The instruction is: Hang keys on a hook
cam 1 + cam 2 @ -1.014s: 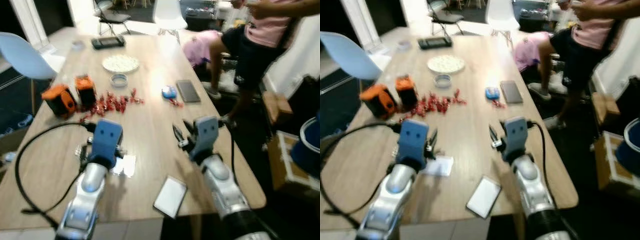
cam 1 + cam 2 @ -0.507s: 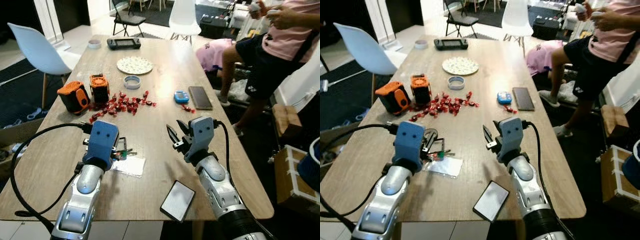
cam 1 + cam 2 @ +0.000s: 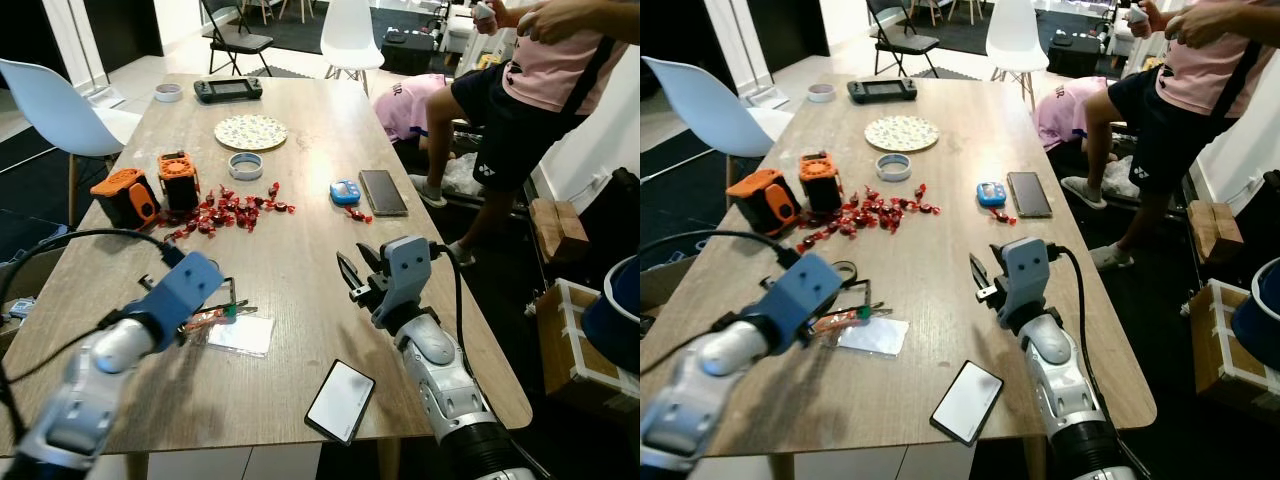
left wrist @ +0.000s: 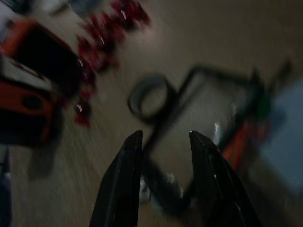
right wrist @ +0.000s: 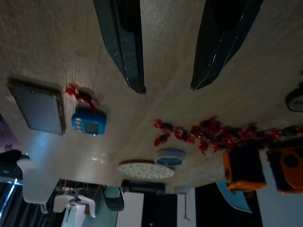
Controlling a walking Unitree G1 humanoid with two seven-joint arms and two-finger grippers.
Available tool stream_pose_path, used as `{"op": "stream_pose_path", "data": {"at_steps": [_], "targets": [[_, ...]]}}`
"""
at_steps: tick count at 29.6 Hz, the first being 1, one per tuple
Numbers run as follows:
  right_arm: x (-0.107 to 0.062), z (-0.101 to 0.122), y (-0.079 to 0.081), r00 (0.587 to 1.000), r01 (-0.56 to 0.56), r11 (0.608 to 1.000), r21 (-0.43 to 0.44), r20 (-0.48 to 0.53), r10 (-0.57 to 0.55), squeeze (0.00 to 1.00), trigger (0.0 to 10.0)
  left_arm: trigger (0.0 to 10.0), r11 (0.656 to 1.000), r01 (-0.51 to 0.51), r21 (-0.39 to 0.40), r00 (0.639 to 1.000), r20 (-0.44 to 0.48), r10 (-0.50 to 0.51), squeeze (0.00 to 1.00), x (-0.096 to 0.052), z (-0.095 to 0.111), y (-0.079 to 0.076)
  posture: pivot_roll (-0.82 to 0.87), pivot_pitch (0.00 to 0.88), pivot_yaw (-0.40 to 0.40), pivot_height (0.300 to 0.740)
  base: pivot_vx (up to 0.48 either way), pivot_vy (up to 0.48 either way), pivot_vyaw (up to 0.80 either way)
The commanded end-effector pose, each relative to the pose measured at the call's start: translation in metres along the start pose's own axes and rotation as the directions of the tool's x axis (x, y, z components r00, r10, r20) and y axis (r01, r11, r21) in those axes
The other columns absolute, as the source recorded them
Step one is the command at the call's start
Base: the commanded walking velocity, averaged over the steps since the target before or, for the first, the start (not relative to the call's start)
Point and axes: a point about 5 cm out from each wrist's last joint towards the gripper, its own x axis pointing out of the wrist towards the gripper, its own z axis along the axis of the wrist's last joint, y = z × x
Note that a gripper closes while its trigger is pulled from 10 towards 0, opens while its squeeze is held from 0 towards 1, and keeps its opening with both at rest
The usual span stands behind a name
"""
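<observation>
A long wooden table (image 3: 300, 250) runs away from the robot. A person (image 3: 520, 90) in a pink shirt and dark shorts stands off its far right edge, at about 2 o'clock from the table's middle. A white chair (image 3: 60, 100) stands at 10 o'clock beside the left edge.

The left arm reaches in over the near left part of the table, blurred, and the left gripper (image 4: 163, 137) hangs just above the keys (image 3: 855, 300), its two black fingers (image 4: 125, 170) parted with nothing between them. The keys lie flat on the wood at about 8 o'clock from the table's middle: thin dark keys and an orange-and-green tag, touching the far edge of a clear card sleeve (image 3: 240, 335). In the left wrist view a roll of black tape sits just beyond the fingertips, slightly toward the left finger's side.

The right gripper (image 5: 168, 87) hovers over bare wood near the table's middle, at 3 o'clock from the keys and well apart from them, fingers spread and empty.

Two orange boxes (image 3: 145, 190) stand at 12 o'clock from the keys, with red candies (image 3: 230, 205) scattered beside them. A phone (image 3: 340, 400) lies at 5 o'clock near the front edge; another dark phone (image 3: 382, 192) and a blue timer (image 3: 343, 189) lie at 1 o'clock.
</observation>
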Motion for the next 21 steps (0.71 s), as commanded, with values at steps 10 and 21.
{"op": "stream_pose_path", "data": {"at_steps": [10, 21], "targets": [[-0.003, -0.002, -0.002, 1.000, 0.019, 1.000, 0.012, 0.000, -0.019, 0.00, 10.0, 10.0, 0.985, 0.169, 0.047, 0.986, -0.005, -0.169, 0.00, -0.021, -0.004, -0.003, 0.15, 0.171, -0.033, 0.740, 0.000, 0.000, 0.00], [-0.002, -0.001, -0.002, 1.000, 0.015, 1.000, 0.012, 0.000, -0.015, 0.00, 10.0, 10.0, 0.984, 0.175, -0.001, 0.984, 0.028, -0.175, 0.00, -0.011, -0.002, -0.020, 0.14, 0.169, -0.039, 0.740, 0.000, 0.000, 0.00]]}}
